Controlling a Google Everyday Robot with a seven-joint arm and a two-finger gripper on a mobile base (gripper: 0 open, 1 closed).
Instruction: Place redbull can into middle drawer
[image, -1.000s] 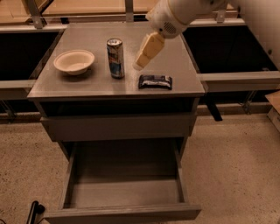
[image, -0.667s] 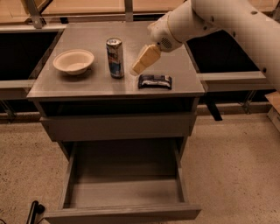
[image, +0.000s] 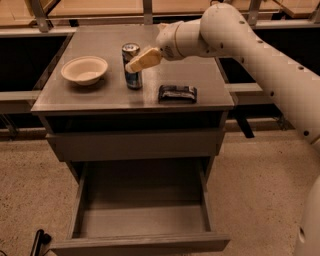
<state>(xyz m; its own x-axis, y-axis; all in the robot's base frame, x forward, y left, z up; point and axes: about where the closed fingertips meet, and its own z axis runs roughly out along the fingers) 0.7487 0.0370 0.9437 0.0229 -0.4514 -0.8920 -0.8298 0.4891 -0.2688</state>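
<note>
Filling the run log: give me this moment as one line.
end effector: at upper part of redbull can, contact unclear | can: upright on cabinet top | middle drawer: open, empty

Greys and creams, one flash of blue.
There's the redbull can (image: 133, 80), blue and silver, shiny silver top. The tan gripper (image: 137, 62) sits at its 2 o'clock, on a white arm (image: 260, 55) dotted with dark specks. Cream bowl (image: 84, 70) at the can's 9 o'clock, dark packet (image: 177, 93) with pale print at 4 o'clock. Down at 6 o'clock, the middle drawer (image: 142, 222), dark grey, over a speckled beige floor (image: 260, 190).
</note>
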